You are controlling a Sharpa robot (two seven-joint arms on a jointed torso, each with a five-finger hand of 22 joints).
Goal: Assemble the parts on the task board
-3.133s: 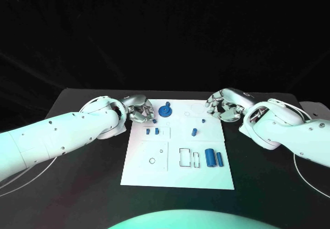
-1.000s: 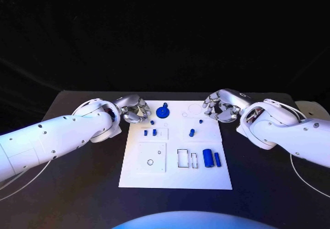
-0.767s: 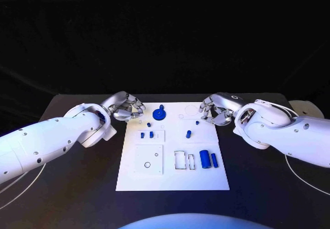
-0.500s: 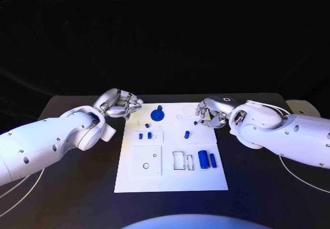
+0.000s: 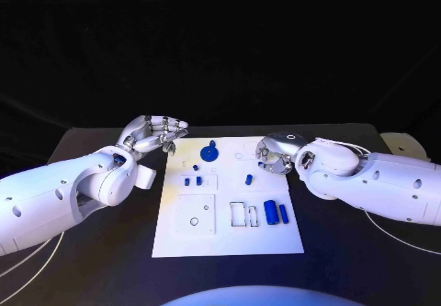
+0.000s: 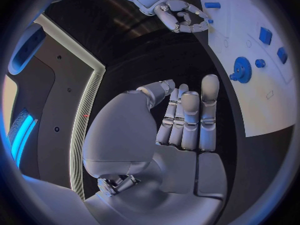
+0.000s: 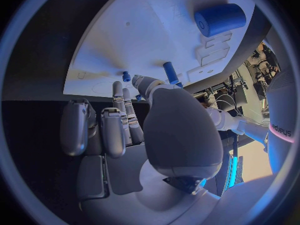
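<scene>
Head view: the board (image 5: 228,236) lies in the middle of the bench (image 5: 368,248), its long axis running away from the robot; the left hand (image 5: 151,134) hangs off the board's far left corner, fingers (image 5: 171,125) curled loosely with nothing in them; the right hand (image 5: 274,153) is over the board's far right part, fingers bent downward, and whether they touch a part I cannot tell. The gear (image 5: 209,153) stands at the far end between the hands, nearer the left; two small pegs (image 5: 191,181) sit in the left middle panel, a slanted peg (image 5: 249,180) just on the near side of the right hand; a big cylinder (image 5: 270,211) and a thin one (image 5: 284,214) lie lengthwise near the right edge, beside the rectangular slots (image 5: 238,213); those slots look unfilled.

Left wrist view: the left hand (image 6: 181,120) has its fingers side by side, half extended, holding nothing; the gear (image 6: 241,70) lies ahead on the board, well apart from them.

Right wrist view: the right hand (image 7: 119,125) has its fingers pointing toward the board's edge, gripping nothing that I can see; the slanted peg (image 7: 170,73) is just beyond the fingertips, a small stud (image 7: 126,76) near it; the big cylinder (image 7: 219,19) is farther on. I judge the right hand better placed for that peg.
</scene>
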